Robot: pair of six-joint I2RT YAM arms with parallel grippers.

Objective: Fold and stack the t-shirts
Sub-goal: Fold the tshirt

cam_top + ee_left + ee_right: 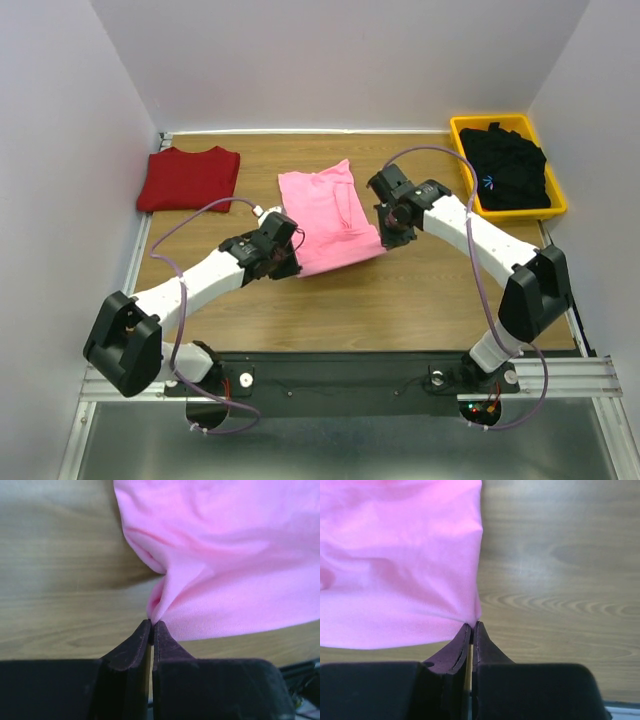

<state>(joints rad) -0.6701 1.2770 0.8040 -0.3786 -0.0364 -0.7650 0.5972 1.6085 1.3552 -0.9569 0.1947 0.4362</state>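
**Both grippers pinched on the near hem of the pink tee**

Left arm [190, 285] came in low from the near-left of the table [400, 300], with the forearm angled toward the middle. Left gripper [292, 266] sat at the near-left corner of the pink t-shirt [325, 215]. Right arm [480, 235] roughly mirrored it: elbow raised by the right edge, forearm sloping down and leftward. Right gripper [386, 240] sat at the shirt's near-right corner.

Left wrist view: left gripper [151, 625] jaws were closed to a sliver, with a nip of pink t-shirt [225, 555] caught at the tips. The cloth was gathered into a deep fold running away from the pinch.

Right wrist view: right gripper [472, 626] jaws were pressed together the same way, nipping the hem corner of the pink t-shirt [395, 555]. The shirt's side edge ran nearly straight away from the tips, with light puckers near the grip.

Pink t-shirt lay mid-table, spread mostly flat and skewed to the table edges, with soft creases on its right half.

Dark red t-shirt [190, 177] sat folded into a flat rectangle at the far-left corner, well apart from the pink one.

Black t-shirt [510, 165] lay crumpled inside a yellow bin [522, 213] at the far-right corner, with a small blue mark [488, 182] showing on its left side.
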